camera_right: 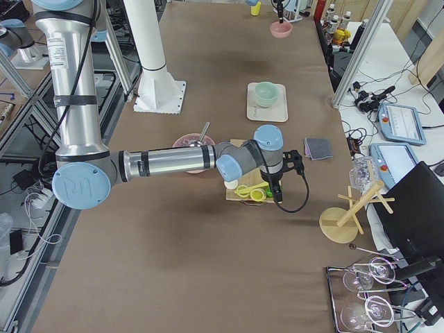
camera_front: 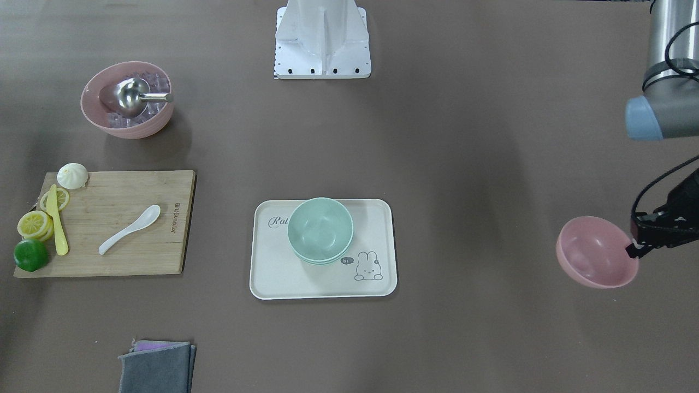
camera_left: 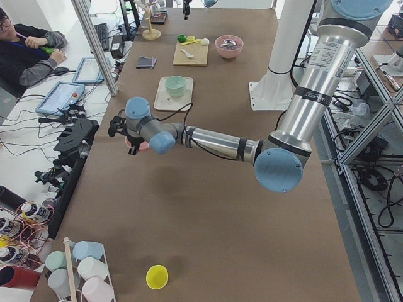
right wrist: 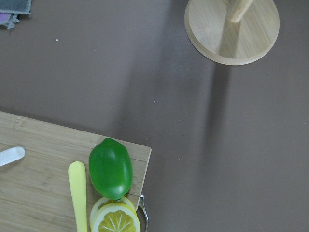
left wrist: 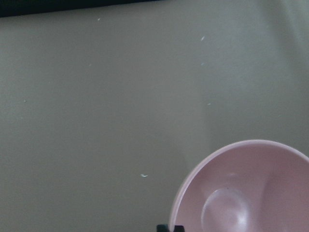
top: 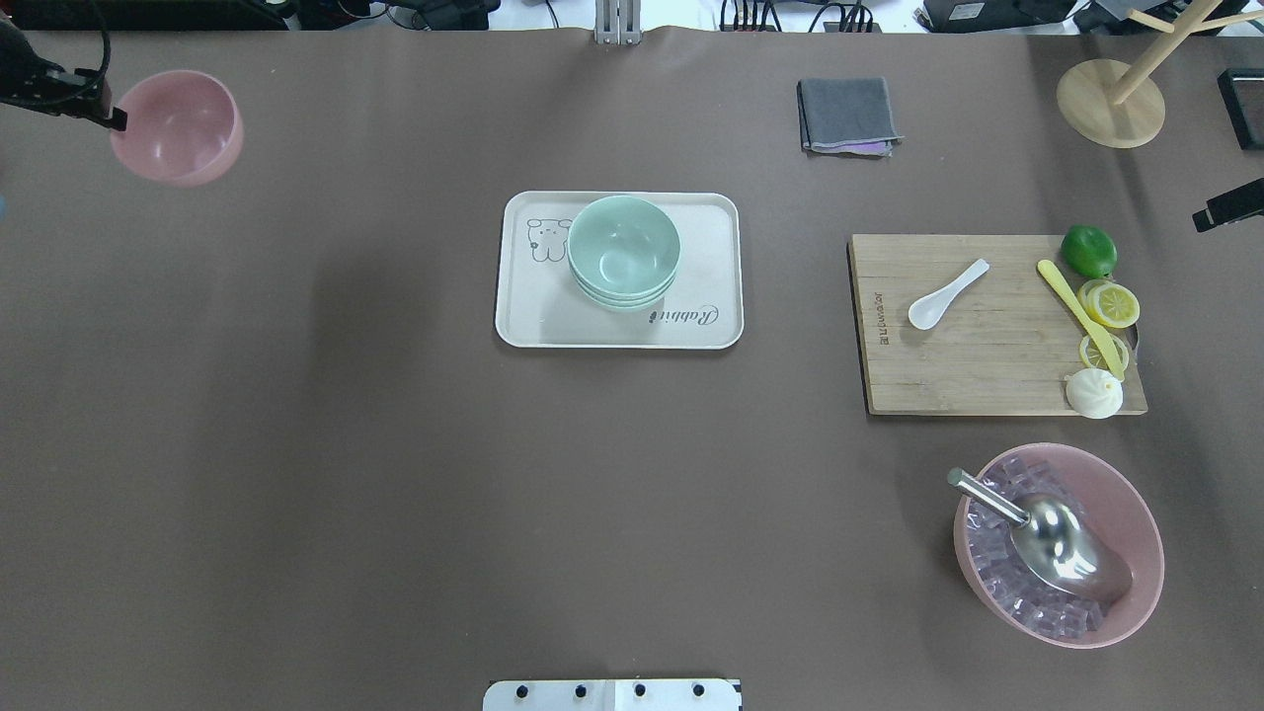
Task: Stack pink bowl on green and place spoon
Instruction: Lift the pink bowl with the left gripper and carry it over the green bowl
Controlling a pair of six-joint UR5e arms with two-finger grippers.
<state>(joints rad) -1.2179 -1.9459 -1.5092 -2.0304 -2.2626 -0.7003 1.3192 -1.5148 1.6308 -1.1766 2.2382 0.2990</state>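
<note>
My left gripper (top: 111, 114) is shut on the rim of an empty pink bowl (top: 178, 126) at the table's far left; the front view shows the gripper (camera_front: 635, 249) on the tilted bowl (camera_front: 595, 252). The bowl fills the lower right of the left wrist view (left wrist: 251, 193). Stacked green bowls (top: 624, 249) stand on a white tray (top: 523, 321) at the table's middle. A white spoon (top: 946, 294) lies on a wooden cutting board (top: 987, 370) at the right. My right gripper (top: 1227, 205) hangs beyond the board's far right corner; I cannot tell whether it is open.
A large pink bowl (top: 1136, 513) with ice cubes and a metal scoop (top: 1057, 538) stands front right. A lime (top: 1088, 251), lemon slices (top: 1111, 304), a yellow knife (top: 1076, 314) and a bun (top: 1093, 393) lie on the board. A grey cloth (top: 847, 116) and a wooden stand (top: 1111, 99) are at the back.
</note>
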